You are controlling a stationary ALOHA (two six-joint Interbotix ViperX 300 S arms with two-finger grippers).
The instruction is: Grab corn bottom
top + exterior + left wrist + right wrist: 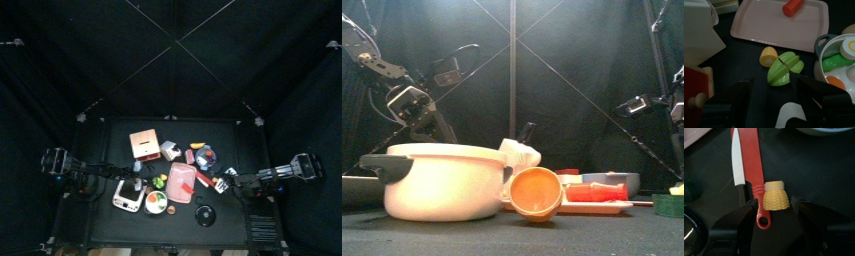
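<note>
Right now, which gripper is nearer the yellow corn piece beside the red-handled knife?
Right. The right gripper hangs just above the yellow corn piece, jaws open to either side, next to the red-handled knife. The left gripper hovers elsewhere, over a green star fruit piece.

Yellow corn piece (781, 66) on black table (744, 57), near pink rectangular tray (764, 27) holding an orange-red carrot piece (793, 6), left gripper (773, 92) jaws apart below

Corn piece (775, 196) lies touching knife handle (753, 178), btwn the right gripper's (773, 208) jaws; in left wrist view, another corn piece (781, 66) sits on table just beside tray (777, 25) w/ a carrot piece (793, 6) on it, pot (825, 50) adjacent.
</note>
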